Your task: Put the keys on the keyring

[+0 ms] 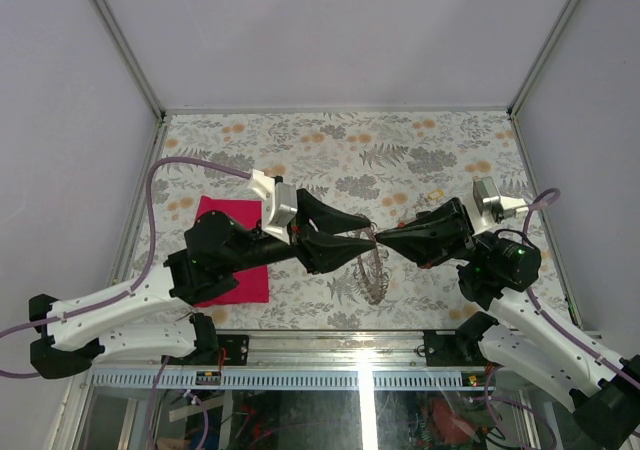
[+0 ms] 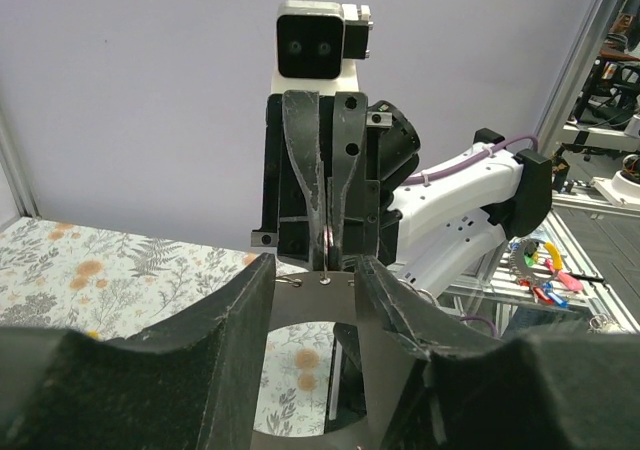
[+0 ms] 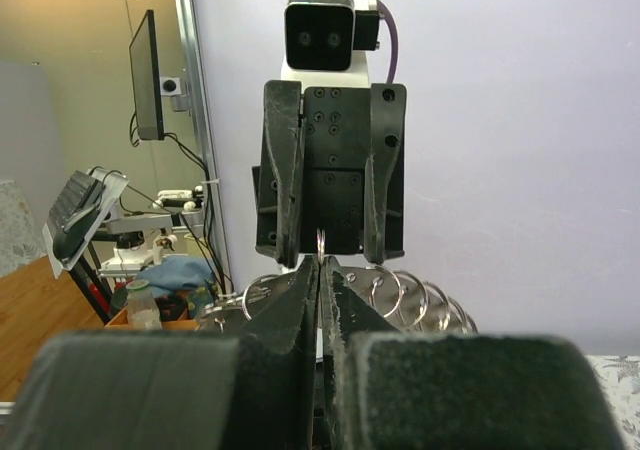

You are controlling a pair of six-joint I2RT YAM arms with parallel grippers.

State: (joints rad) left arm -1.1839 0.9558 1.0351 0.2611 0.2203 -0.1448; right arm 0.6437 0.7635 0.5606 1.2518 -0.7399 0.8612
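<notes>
Pinching tight: right end effector (image 1: 380,235); keyring (image 1: 376,270) dangling at tip.

Silvery keyring (image 1: 375,285), a stiff, flat hoop

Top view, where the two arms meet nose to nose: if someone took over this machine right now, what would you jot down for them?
Left gripper: open, tips facing the right gripper's.
Right gripper: shut, pinching a small metal ring at its tips.
Keyring: silvery hoop hanging below where the grippers meet.
Keys: none clearly visible.
Done: cannot tell whether any key is threaded.
Left: thread the keys on, as far as the pictures show.
</notes>
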